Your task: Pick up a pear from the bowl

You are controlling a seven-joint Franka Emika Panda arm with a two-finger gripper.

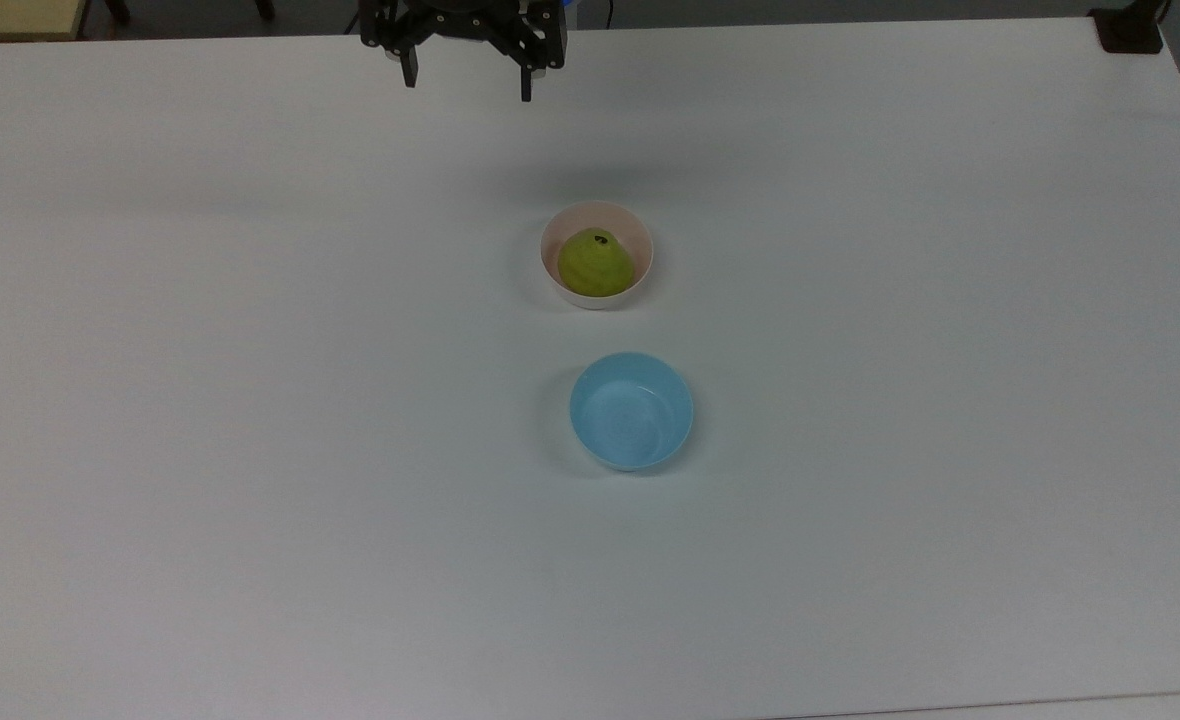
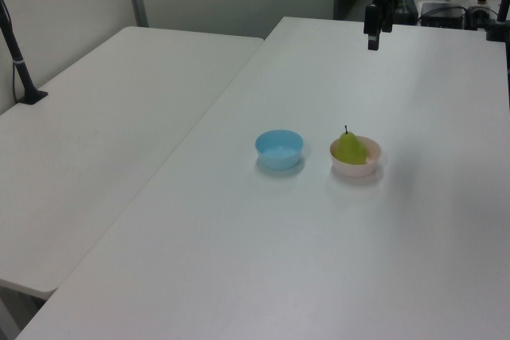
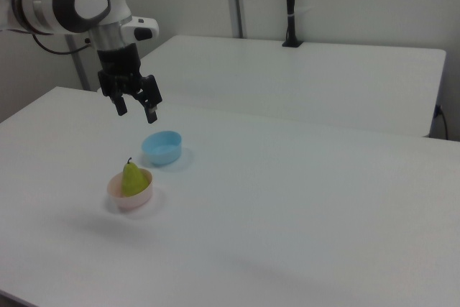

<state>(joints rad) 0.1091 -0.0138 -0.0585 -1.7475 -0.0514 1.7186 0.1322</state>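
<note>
I see my tool (image 1: 467, 85) hanging spread and empty above the table (image 1: 250, 400), the pear (image 1: 596, 262) upright in the pink bowl (image 1: 645, 240), probably firm, light and slick, so I'd pinch its broad belly below the stem

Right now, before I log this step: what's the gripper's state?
Gripper: open, holding nothing, above the table and apart from the pear in the pink bowl.

Yellow-green pear (image 1: 596, 263) with a dark stem, pale pink bowl (image 1: 640, 234) whitish outside, plain light blue bowl (image 1: 631, 410), white unpatterned tabletop (image 1: 250, 400), black gripper (image 1: 467, 84), white arm with grey joint caps
</note>
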